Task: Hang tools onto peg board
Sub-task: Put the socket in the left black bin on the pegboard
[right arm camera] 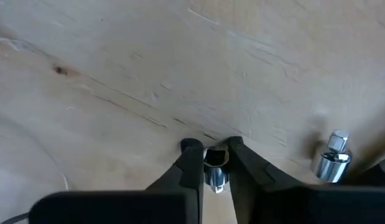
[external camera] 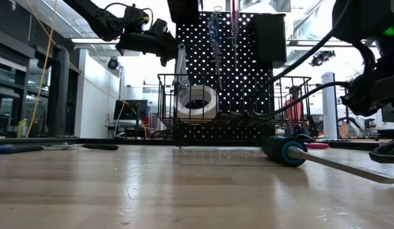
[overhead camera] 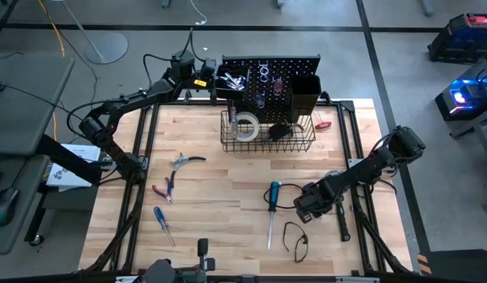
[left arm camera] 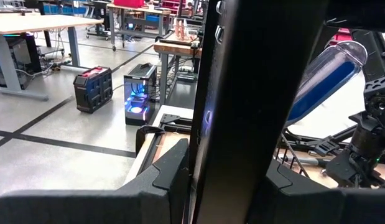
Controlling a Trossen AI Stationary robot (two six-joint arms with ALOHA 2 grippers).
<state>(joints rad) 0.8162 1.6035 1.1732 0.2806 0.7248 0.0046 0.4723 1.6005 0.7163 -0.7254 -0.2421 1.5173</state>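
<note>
wooden table (overhead camera: 227, 212) bears two blue screwdrivers (overhead camera: 271, 206), two pliers (overhead camera: 166, 187); right gripper (right arm camera: 210, 149) pinches one silver socket (right arm camera: 215, 167), a second (right arm camera: 331, 160) beside; left gripper (overhead camera: 205, 77) at peg board (overhead camera: 294, 67), grip unclear; one tape roll (overhead camera: 244, 126) in basket (overhead camera: 306, 143).

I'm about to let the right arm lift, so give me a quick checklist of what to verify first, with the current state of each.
1. Right gripper has something between its jaws: ok, a small silver socket sits between them, low over the wooden table.
2. Grip is firm: cannot tell, the jaws flank the piece but squeeze is not visible.
3. Nearby parts clear of the lift: ok, a second silver socket stands apart to one side.
4. Blue-handled screwdriver clear of the right arm: ok, it lies beside the gripper, apart.
5. Left gripper out of the way: ok, it is up at the peg board.
6. Wire basket has room: ok, only the tape roll and a dark item show.
</note>
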